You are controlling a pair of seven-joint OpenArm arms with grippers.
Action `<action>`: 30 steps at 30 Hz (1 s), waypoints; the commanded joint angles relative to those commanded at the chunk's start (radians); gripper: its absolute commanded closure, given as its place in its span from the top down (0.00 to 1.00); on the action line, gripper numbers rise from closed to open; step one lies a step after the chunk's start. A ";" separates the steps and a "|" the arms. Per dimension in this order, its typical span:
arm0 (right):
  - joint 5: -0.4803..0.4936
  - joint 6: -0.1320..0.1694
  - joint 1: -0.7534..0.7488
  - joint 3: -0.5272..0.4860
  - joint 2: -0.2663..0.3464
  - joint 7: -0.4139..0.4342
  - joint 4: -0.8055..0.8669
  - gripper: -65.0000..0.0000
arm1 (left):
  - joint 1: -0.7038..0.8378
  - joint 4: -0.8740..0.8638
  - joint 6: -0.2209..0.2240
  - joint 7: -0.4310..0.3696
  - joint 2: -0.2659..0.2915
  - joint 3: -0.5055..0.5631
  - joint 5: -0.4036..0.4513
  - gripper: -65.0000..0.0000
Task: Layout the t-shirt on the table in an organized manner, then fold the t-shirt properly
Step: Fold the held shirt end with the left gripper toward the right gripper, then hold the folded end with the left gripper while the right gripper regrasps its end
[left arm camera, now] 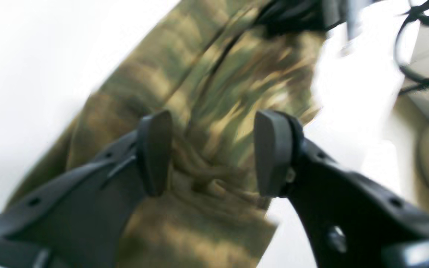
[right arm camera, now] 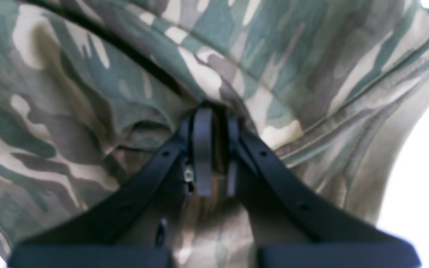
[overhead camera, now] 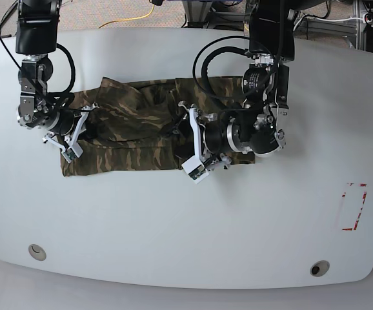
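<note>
Left gripper (overhead camera: 180, 137): over the shirt's middle, centre of the frame, fingers spread apart.
Right gripper (overhead camera: 90, 132): at the shirt, left of the frame, fingers close together among the folds; whether cloth is pinched, I can't tell.
Shirt (overhead camera: 151, 158): camouflage, rumpled, across the upper left and centre.
Table (overhead camera: 173, 232): white, rounded corners, grommet holes lower left and lower right, red tape marks at right.
Room: yellow cable (overhead camera: 128, 20) along the top edge.

T-shirt (overhead camera: 135, 158): camo, dk green/brn/tan; table (overhead camera: 173, 232) white.
</note>
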 joint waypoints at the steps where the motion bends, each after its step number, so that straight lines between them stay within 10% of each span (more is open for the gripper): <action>1: 0.000 0.000 0.002 0.000 -0.002 -0.005 0.000 0.07 | -0.006 0.009 0.000 0.000 0.000 -0.012 -0.009 0.52; 25: 0.000 0.000 0.003 0.006 -0.005 -0.008 0.002 0.07 | 0.132 0.035 0.000 -0.192 -0.294 -0.115 0.236 0.37; 30: 0.000 0.000 0.003 0.006 -0.005 -0.008 0.002 0.07 | 0.161 0.035 0.000 -0.190 -0.304 -0.118 0.236 0.13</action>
